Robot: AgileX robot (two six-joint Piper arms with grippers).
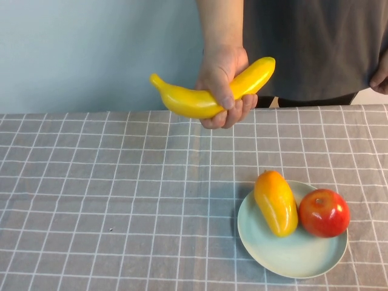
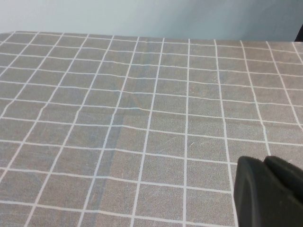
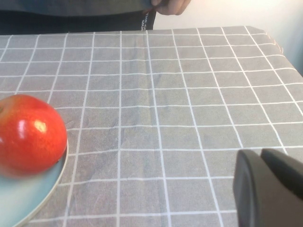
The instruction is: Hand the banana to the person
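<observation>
The banana [image 1: 209,91] is off the bench [image 1: 121,200], held in the air by the person [image 1: 315,48] at the far edge of the bench. The person's hand [image 1: 223,85] wraps around its middle from above, fingers curled under it. Its long axis runs nearly level and across the high view, tilted a little: the thicker end rises toward the robot's right, the narrow stem tip points toward the robot's left, and the curve sags downward between them.

Neither tool touches it. The left tool [image 2: 270,194] shows only in the left wrist view, as dark finger parts low over bare checked cloth; it is pressed together. The banana is nowhere near this tool and does not appear in its view.

The right tool [image 3: 270,189] shows only in the right wrist view, likewise as dark finger parts just above the cloth, and it is pressed together too. Ahead of it and off to one side a red apple [image 3: 29,135] sits on a pale blue-green plate [image 3: 28,198]. In the high view the same plate lies on the near right part of the bench, with an orange-yellow fruit [image 1: 276,203] beside the apple, the two touching or almost so. The banana is well beyond the plate.
</observation>
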